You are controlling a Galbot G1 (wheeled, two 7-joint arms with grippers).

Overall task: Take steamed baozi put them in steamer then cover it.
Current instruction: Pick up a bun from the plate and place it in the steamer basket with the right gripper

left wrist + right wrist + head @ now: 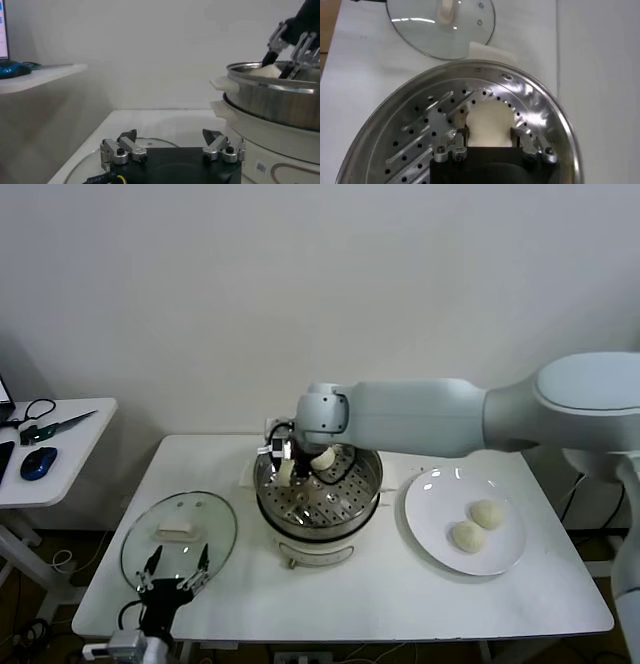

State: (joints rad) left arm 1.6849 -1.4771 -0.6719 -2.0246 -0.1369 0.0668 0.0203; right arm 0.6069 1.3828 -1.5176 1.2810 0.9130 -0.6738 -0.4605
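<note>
Roughly midway through the job, the right gripper (489, 146) is reaching over the steamer (318, 509), which is sitting at the middle of the desk (400, 594), and its fingers are clasping one baozi (489, 125) just above the perforated tray. A second bun (324, 458) appears to be lying inside the pot beside it, though partly hidden. Two more buns (478, 526) are waiting on a white plate (425, 529) toward the desk's right edge, side by side and touching. The cover (178, 539) is lying flat near the front left corner, not yet placed. The left gripper (175, 569) is hovering at that lid's near rim, fingers spread and empty. The buns are looking smooth, round and cream-white, probably soft. The pot is gleaming steel on a cream base.
</note>
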